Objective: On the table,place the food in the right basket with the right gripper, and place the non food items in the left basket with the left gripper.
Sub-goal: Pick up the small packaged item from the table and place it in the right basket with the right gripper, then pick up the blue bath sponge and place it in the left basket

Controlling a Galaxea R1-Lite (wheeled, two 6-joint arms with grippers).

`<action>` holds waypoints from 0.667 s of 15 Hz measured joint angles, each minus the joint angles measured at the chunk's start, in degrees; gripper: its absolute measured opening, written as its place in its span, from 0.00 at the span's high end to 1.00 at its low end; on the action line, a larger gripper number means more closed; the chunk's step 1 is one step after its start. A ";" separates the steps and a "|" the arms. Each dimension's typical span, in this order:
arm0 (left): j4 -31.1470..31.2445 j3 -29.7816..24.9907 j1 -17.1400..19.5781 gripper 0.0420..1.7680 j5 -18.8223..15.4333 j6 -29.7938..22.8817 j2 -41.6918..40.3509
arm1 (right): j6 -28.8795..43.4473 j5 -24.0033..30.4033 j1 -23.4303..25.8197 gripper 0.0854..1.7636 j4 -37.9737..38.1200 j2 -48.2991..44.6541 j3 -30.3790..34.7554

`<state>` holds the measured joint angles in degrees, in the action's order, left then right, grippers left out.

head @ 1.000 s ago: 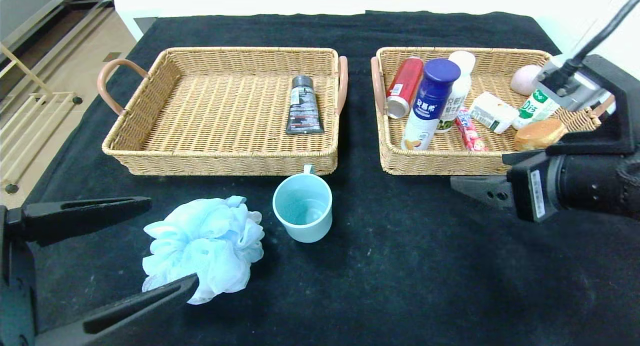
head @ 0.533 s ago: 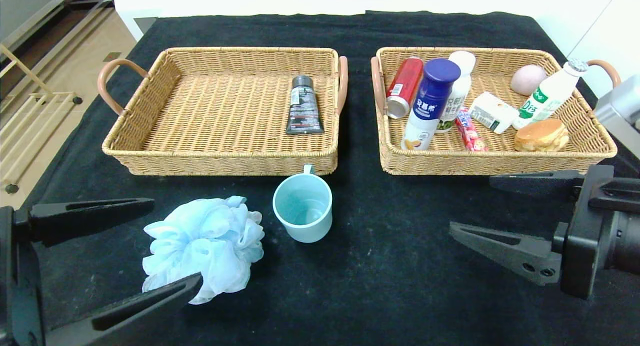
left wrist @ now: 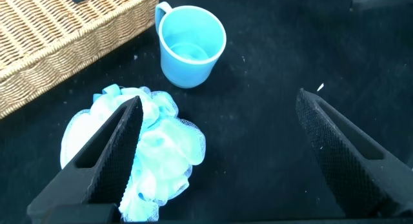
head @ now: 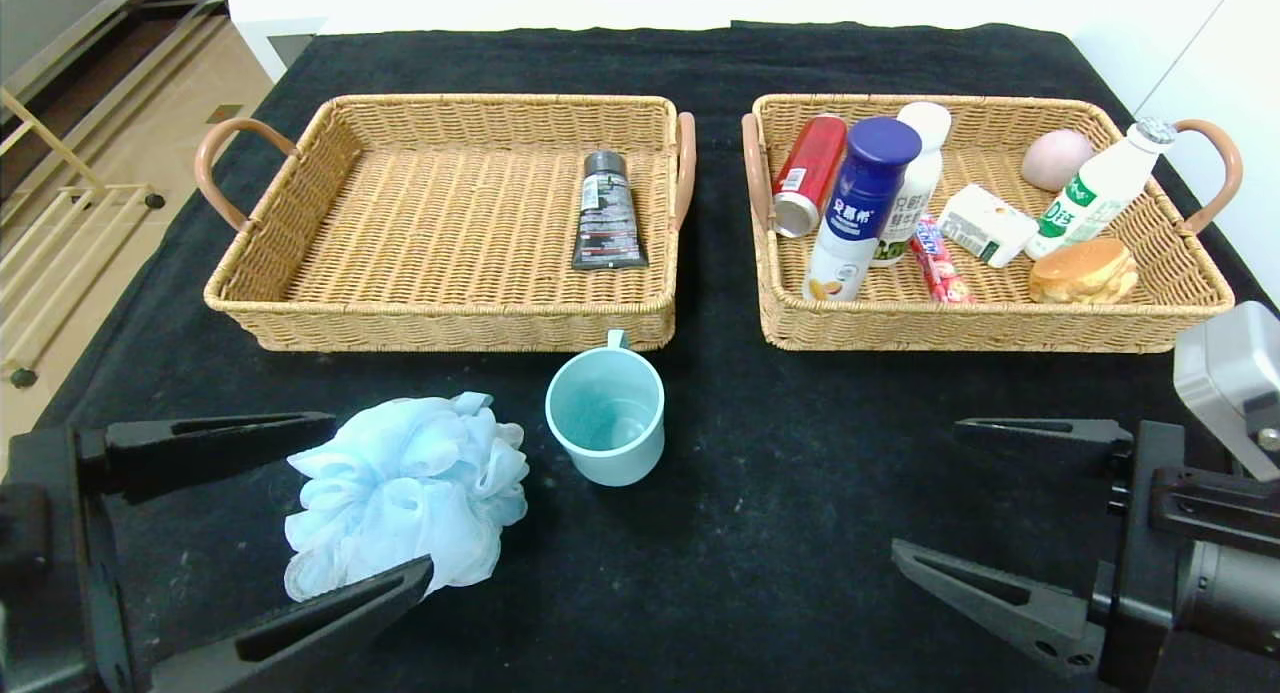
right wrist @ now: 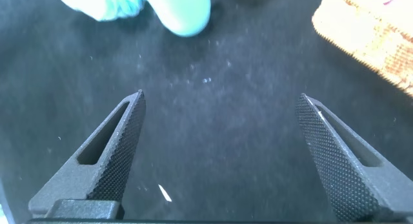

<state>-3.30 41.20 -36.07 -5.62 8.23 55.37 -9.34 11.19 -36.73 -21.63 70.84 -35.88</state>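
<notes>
Your right gripper (head: pixel 1010 518), jaws apart and empty, has pulled back from the right basket (head: pixel 990 325) to the table's (head: pixel 780 533) near right corner, so the food looks sorted; your left gripper (head: pixel 300 518), jaws wide, now has one finger over the bath pouf (head: pixel 405 493) beside the mug (head: pixel 605 416), with 2 items left for the left basket (head: pixel 440 323).

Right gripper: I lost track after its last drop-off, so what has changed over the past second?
The right gripper has drawn back from over the right basket toward the robot and now hangs open and empty over the bare table. The left gripper crept slightly to the right, open with one finger over the pouf without gripping it. The mug, the tube and the food in the right basket stayed put.
</notes>
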 joint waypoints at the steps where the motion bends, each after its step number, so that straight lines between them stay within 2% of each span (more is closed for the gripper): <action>1: 0.04 0.00 -0.02 0.03 0.24 -0.10 0.15 | 0.00 1.23 0.85 0.04 -0.09 -0.04 0.66; 2: 0.09 0.00 -0.04 0.03 0.85 -0.11 0.46 | -0.05 2.58 1.82 0.04 -0.22 -0.06 1.16; 4: 1.57 0.66 -1.18 0.03 4.78 0.06 1.00 | 0.05 3.47 3.05 0.04 -0.28 -0.12 1.68; 6: 9.14 3.86 -2.88 0.03 8.81 0.12 1.29 | 0.09 3.55 3.33 0.04 -0.50 -0.41 2.15; 7: 13.34 6.17 -3.25 0.03 9.72 0.09 1.33 | 0.09 3.68 3.33 0.04 -0.45 -0.67 2.26; 10: 24.14 13.89 -1.49 0.03 11.63 -0.21 2.05 | 0.02 3.72 3.16 0.04 -0.20 -1.77 2.54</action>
<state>20.83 55.09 -37.56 6.01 8.02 57.42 -9.31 14.91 -33.57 -21.82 69.07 -33.34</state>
